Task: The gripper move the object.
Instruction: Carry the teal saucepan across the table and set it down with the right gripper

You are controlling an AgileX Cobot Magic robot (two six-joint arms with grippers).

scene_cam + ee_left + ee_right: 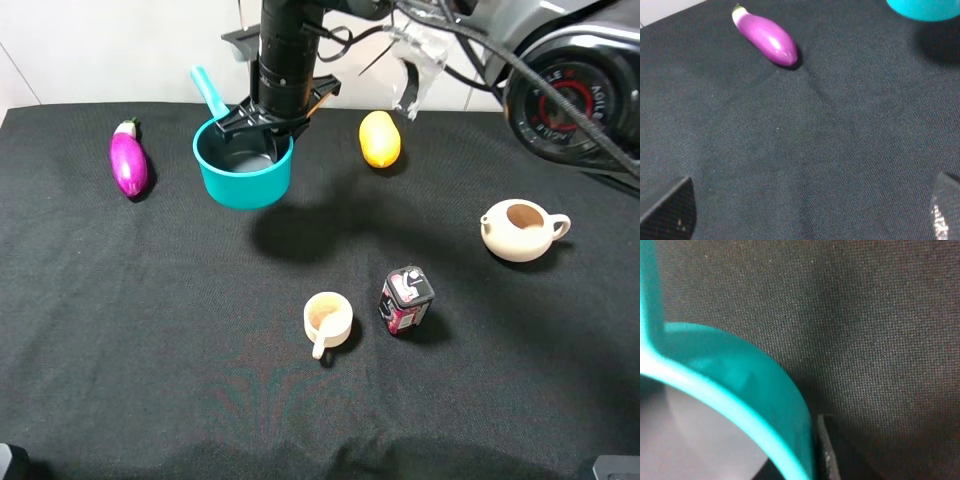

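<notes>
The right gripper [262, 128] reaches across the middle and stands upright over the saucepan [243, 165]. Its jaws are closed to a narrow gap on the pan's rim, on its right side, well away from the root of the handle. In the right wrist view you see one finger [823, 452] against the outside of the teal wall; the finger inside the pan is hidden. The left gripper [805, 215] holds nothing, with its two tips spread wide above bare cloth.

The saucepan is held in the air above the far left-centre of the black cloth [150, 350], with its handle pointing toward the far edge. That edge lies close behind the pan. You have broad open cloth in front of the pan.

The purple aubergine [128, 160] lies near the pan on its left. The yellow fruit [380, 138] stands near on its right. The beige cup [327, 317] and the small can [405, 300] stand well apart toward the front, and the teapot [520, 230] stands far right.
</notes>
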